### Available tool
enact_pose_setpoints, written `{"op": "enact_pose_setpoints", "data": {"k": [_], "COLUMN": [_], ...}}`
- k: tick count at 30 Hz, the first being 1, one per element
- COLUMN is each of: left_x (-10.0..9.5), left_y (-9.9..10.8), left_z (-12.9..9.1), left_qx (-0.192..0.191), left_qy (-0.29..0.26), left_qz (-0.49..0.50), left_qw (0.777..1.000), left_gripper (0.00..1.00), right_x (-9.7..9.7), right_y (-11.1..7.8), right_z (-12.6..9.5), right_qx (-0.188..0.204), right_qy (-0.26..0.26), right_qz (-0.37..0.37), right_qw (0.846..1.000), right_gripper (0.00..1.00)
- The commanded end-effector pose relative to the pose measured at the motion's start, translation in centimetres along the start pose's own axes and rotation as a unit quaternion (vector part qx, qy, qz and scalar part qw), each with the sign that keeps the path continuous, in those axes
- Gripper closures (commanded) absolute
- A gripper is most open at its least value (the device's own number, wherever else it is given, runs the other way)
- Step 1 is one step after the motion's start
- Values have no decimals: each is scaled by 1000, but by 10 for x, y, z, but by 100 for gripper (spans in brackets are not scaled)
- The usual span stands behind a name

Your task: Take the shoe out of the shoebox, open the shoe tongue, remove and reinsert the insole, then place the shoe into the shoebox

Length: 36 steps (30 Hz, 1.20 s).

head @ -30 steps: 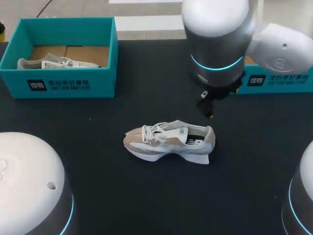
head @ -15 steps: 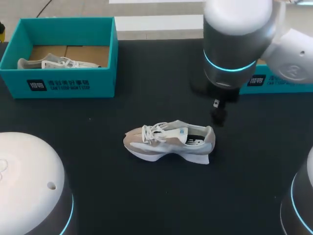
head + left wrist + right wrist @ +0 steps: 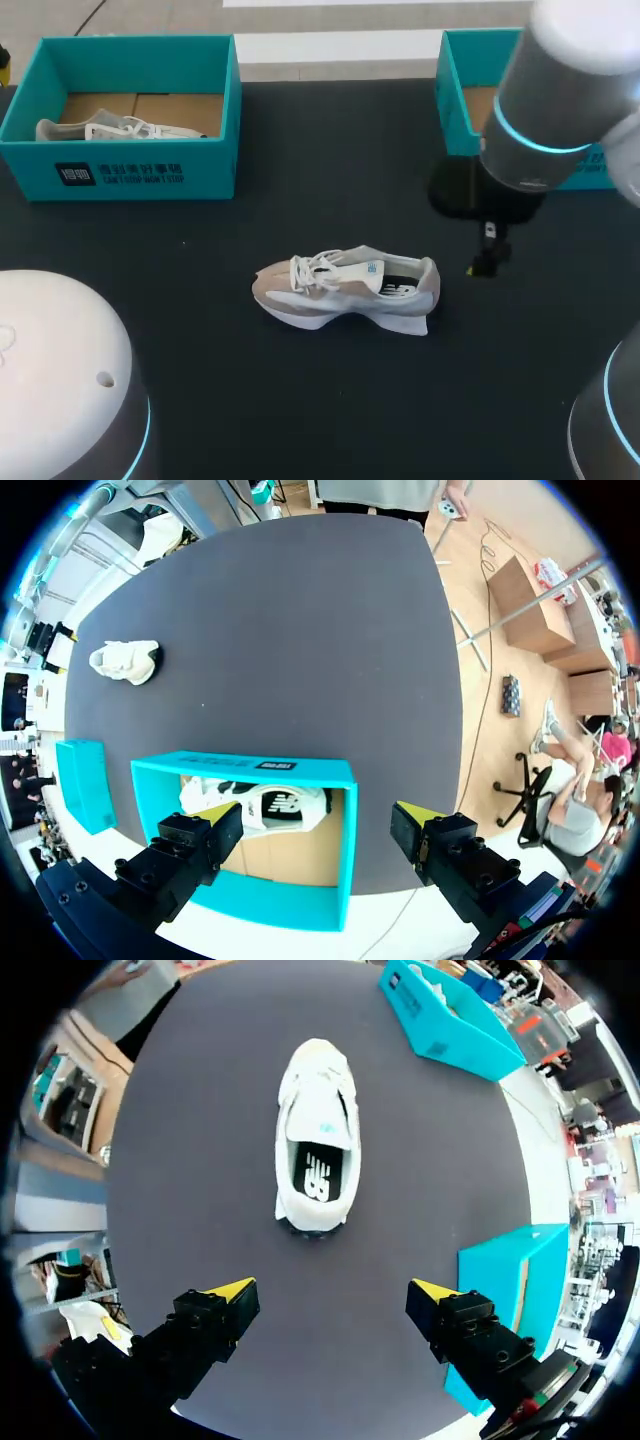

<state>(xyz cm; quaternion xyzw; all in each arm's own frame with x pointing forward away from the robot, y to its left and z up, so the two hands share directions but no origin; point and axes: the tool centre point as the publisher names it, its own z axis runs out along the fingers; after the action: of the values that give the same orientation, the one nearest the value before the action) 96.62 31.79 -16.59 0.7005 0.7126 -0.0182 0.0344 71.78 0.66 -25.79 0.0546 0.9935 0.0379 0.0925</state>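
At your far L, the teal L shoebox point(image 3: 120, 170) sits open on the black counter point(image 3: 330, 400) w/ a boxed shoe point(image 3: 110, 128), white, lying in its L part. In the L wrist view you see the L pincer point(image 3: 320, 825) above that box, yellow tips wide apart, nothing btwn them; the boxed shoe shows just ahead of the L finger. The L arm point(image 3: 60, 380) comes in at the near L corner.

Mid-counter you have the task's shoe point(image 3: 345, 288), beige and white, out of any box, upright on its sole, toe to the L, heel to the R. In the R wrist view its dark insole point(image 3: 318, 1175) shows thru the opening.

Just R of the heel, apart from it, is the R pincer point(image 3: 487, 262), hanging from the R arm point(image 3: 560, 100). Your R wrist view shows its tips spread, gripping nothing, the shoe lying ahead, heel end nearest.

Behind the R arm is the R shoebox point(image 3: 460, 110), teal, partly hidden.
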Motion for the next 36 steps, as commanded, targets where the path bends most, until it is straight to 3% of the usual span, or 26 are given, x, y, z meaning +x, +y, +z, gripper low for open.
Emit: {"op": "enact_pose_setpoints", "data": {"k": [1, 11, 14, 36], "left_x": [0, 0, 0, 0], "left_y": [-2, -2, -2, -2], "left_z": [0, 0, 0, 0], "left_qx": [-2, -2, -2, -2], "left_qy": [1, 1, 1, 1], "left_qz": [0, 0, 0, 0], "left_qw": [1000, 1000, 1000, 1000], "left_gripper": [0, 0, 0, 0], "right_x": [-3, -4, 0, 0], "right_y": [-19, -24, -16, -16], "right_z": [13, 33, 33, 33], "right_qx": [-202, -269, -254, -254], "right_qy": [9, 21, 8, 8], "right_qz": [1, 2, -71, -71], "right_qw": [979, 963, 965, 965], "right_gripper": [0, 0, 0, 0]}}
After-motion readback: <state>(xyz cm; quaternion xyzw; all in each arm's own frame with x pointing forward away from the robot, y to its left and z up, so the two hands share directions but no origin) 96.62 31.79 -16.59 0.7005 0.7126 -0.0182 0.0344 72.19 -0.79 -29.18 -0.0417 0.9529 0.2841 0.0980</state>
